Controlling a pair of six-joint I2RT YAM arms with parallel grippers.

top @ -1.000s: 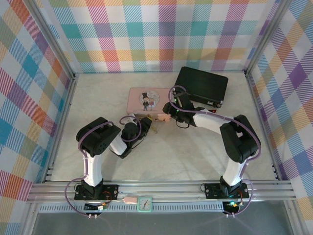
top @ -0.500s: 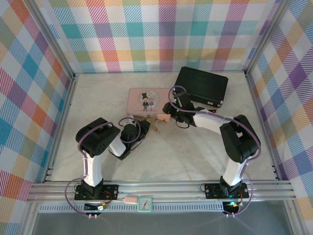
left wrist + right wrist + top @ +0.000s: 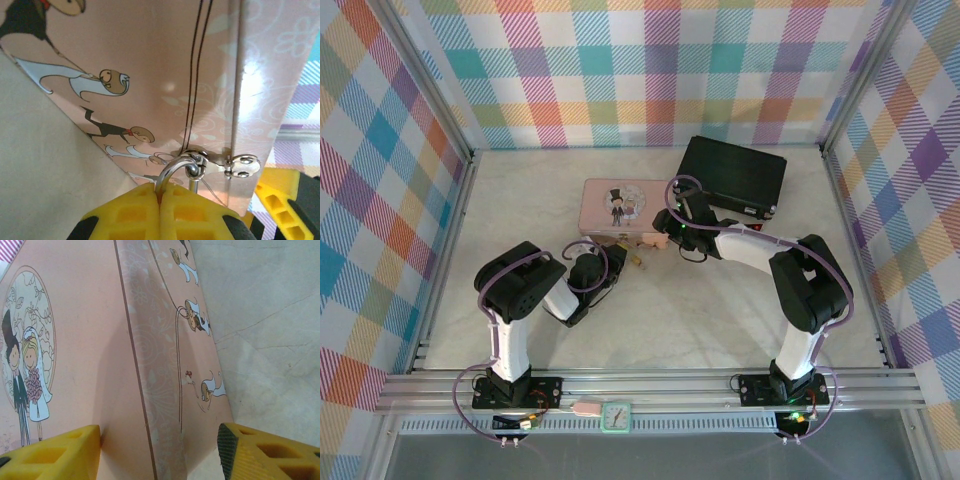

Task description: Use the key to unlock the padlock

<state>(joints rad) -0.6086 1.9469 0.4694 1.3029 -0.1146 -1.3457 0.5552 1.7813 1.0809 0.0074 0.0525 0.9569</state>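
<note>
padlock (image 3: pixel 166 172): pinched between left gripper (image 3: pixel 160 200) fingers, closed tight, top loop past tips, hooked through clasp (image 3: pixel 227 164) | right gripper (image 3: pixel 160 447): fingers wide, box (image 3: pixel 90 340) corner between | step: steadying padlock, key apparently not applied | next: align key to keyhole, hidden between fingers

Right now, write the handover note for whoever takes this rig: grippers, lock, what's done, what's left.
Left gripper: shut on the padlock, whose silver shackle rises from between the pressed fingers and loops through the clasp of the pink box.
Right gripper: holding the box by its corner, fingers spread either side of the box's front edge.
Key: in front of the pink box, beside the left gripper's fingers.
Done: padlock gripped.
Left: get the key, insert, turn, free the shackle.
</note>
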